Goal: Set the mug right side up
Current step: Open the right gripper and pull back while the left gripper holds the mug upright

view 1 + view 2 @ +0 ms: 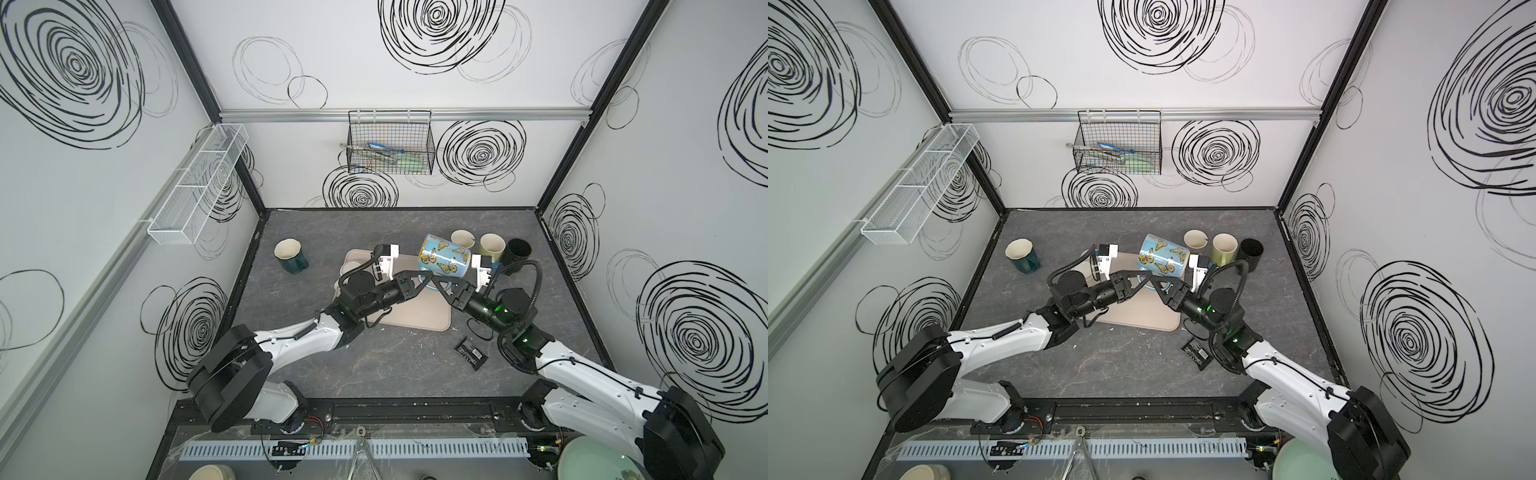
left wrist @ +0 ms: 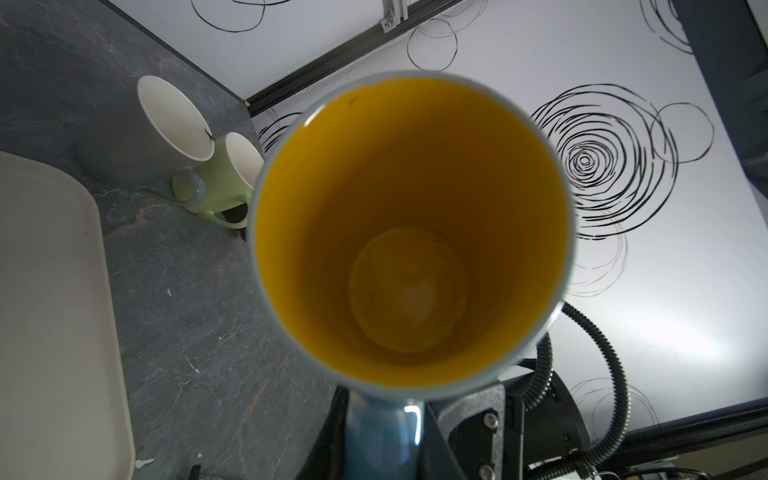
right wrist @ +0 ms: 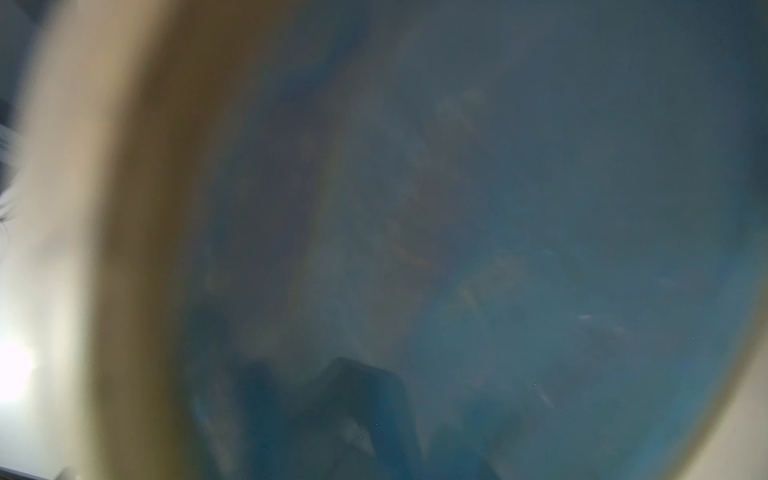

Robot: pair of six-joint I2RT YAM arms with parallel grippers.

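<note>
The mug (image 1: 444, 258) hangs on its side just beyond both gripper tips, mouth toward the left gripper (image 1: 426, 276), which is clamped on its handle (image 2: 382, 440). The right gripper (image 1: 438, 284) sits just beside that handle, and I cannot tell whether it is apart or together.

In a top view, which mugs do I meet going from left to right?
Dark green ceramic mug → blue butterfly-patterned mug → white ceramic mug → pale green mug → black mug.
</note>
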